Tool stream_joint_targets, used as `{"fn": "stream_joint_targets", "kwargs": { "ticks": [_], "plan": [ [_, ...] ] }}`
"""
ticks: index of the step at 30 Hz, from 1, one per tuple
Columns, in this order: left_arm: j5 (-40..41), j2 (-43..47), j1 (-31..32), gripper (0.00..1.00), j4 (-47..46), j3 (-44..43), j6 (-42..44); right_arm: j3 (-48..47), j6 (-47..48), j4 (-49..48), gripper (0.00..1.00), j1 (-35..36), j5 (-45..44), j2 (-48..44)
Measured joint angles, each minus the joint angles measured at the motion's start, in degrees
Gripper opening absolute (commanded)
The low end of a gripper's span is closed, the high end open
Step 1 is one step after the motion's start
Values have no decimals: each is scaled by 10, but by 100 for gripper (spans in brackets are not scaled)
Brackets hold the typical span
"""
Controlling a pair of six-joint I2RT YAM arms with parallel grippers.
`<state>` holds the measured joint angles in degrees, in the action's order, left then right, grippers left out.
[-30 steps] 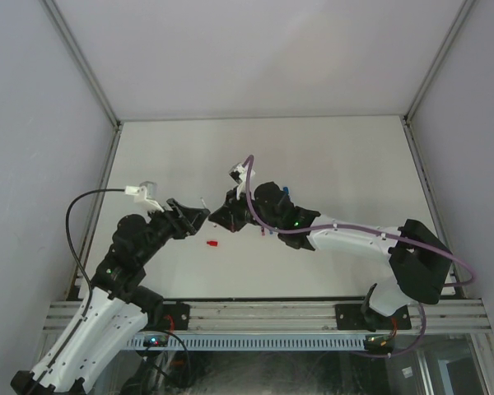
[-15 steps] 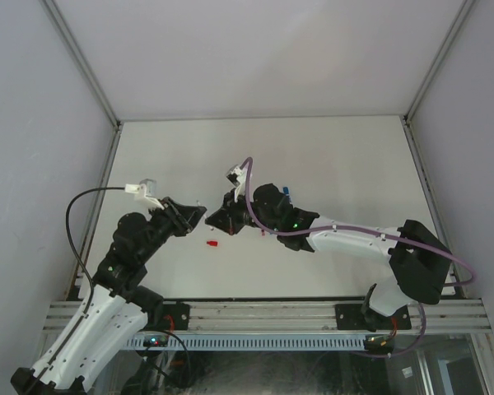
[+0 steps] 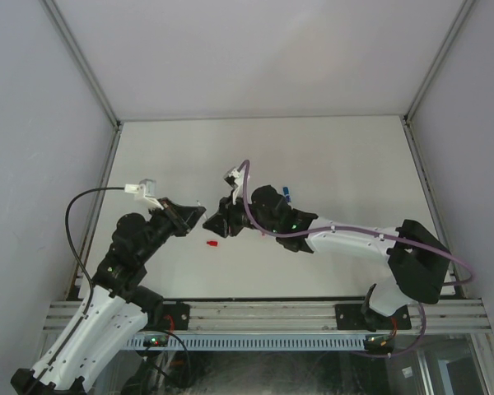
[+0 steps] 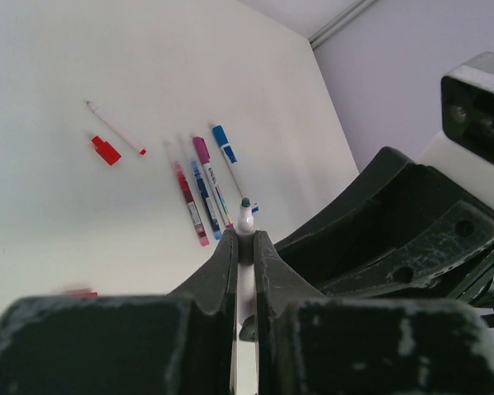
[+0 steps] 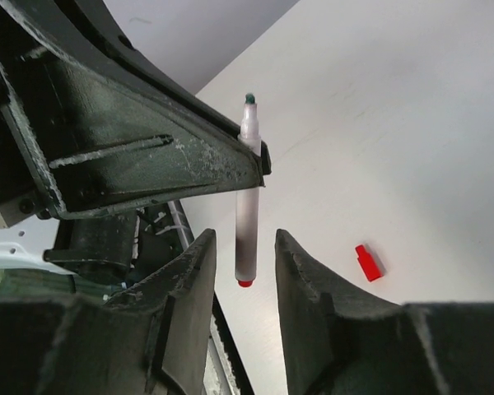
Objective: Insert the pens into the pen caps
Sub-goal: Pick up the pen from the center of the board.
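My left gripper [image 4: 244,239] is shut on a pen [image 5: 248,206], a white barrel with a dark bare tip and a red end, held above the table. My right gripper [image 5: 243,243] is open, its jaws standing either side of the pen's red end without touching it. The two grippers meet at the table's middle in the top view, left gripper [image 3: 199,212] and right gripper [image 3: 213,222]. A red pen cap [image 5: 368,262] lies on the table below them, also seen as the red cap [image 3: 212,243].
Several capped pens [image 4: 204,193] in magenta and blue lie side by side on the table. An uncapped red pen [image 4: 115,128] lies beside another red cap [image 4: 105,150]. A blue pen end [image 3: 286,193] shows behind the right arm.
The left gripper has shut on the pen. The right gripper, shut on it before, has opened and let it go. The right arm shifted slightly left.
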<state>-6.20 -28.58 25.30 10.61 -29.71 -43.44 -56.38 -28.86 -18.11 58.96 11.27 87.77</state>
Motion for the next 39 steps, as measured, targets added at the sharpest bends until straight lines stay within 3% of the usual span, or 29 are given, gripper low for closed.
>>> {"fn": "stream_joint_targets", "kwargs": {
  "ticks": [2, 8, 11, 14, 17, 28, 34, 39],
  "plan": [
    [0, 0, 0, 2, 0, 0, 0, 0, 2, 3, 30, 4, 0, 4],
    [0, 1, 0, 5, 3, 0, 0, 0, 8, 16, 2, 11, 2, 16],
    [0, 2, 0, 24, 4, 0, 0, 0, 8, 16, 0, 11, 1, 16],
    [2, 2, 0, 57, 6, 0, 2, 0, 8, 16, 0, 11, -2, 16],
    [2, 4, 0, 67, 8, 0, 2, 0, 7, 16, 0, 10, -5, 16],
    [-1, 5, 0, 52, 6, 0, 0, 0, -9, 6, 0, 2, -7, 16],
    [-7, 4, 0, 48, -2, 14, -1, 0, -10, -5, 0, 3, -7, 15],
    [-17, 4, 0, 31, -6, 19, -2, 0, -10, -19, 0, 3, -6, 10]
  ]
}}
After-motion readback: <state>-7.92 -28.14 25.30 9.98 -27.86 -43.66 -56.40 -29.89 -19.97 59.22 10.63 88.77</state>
